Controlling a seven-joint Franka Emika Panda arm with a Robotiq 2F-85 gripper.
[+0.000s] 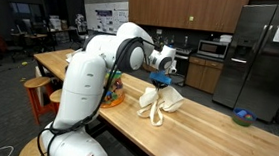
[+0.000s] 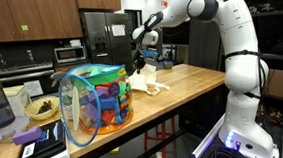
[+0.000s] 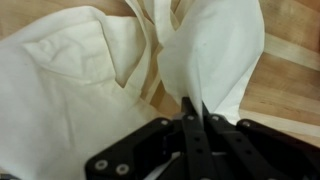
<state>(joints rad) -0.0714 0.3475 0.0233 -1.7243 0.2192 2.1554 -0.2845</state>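
White cloth (image 1: 163, 103) lies bunched on the wooden surface (image 1: 225, 135), directly under my gripper (image 1: 160, 80). In the wrist view my fingers (image 3: 188, 122) are pressed together on a fold of the fabric, so I have it pinched and the grasp itself looks done. In both exterior views a peak of the cloth rises to my fingertips, while the rest spreads loosely on the wood around that point. As I judge it, the cloth is caught and partly drawn up, but it is not clear of the surface and its bulk is unmoved. A colourful mesh basket (image 2: 95, 97) stands near it on the same surface, apart from the cloth, and a small blue bowl (image 1: 242, 117) sits well away.
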